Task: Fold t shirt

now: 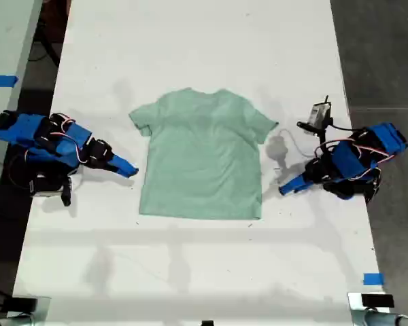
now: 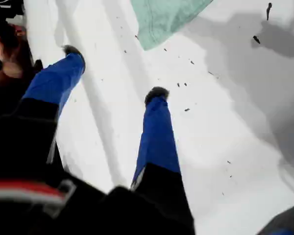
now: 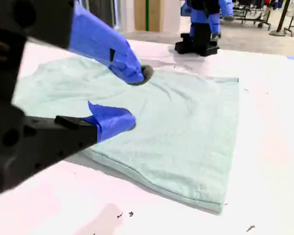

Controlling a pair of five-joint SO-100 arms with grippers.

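**Item: the t shirt** (image 1: 204, 156). Pale mint-green, short-sleeved, lying flat and unfolded at the middle of the white table (image 1: 204, 41). Its long axis runs collar to hem: collar end toward the exterior view's top, hem toward its bottom. Sleeves are spread toward that view's left and right. No fold is made yet.

**My second pincer** (image 1: 130, 170). At the exterior view's left, just beside the shirt's side edge, below the sleeve. It points across the shirt's width, square to the long axis. Jaws parted, nothing between them (image 3: 137, 97). This is the nearer pincer, and by my judgement better placed for a first grasp at the edge.

**My first pincer** (image 1: 283, 189). At the exterior view's right, near the opposite side edge, with bare table between. Jaws set wide, holding nothing (image 2: 115, 72). The shirt (image 2: 161, 19) lies ahead of it.

**Not determinable.**
- Which corner of the shirt shows in the first wrist view, since only a tip is in frame.
- The neckline detail, and which face is uppermost.
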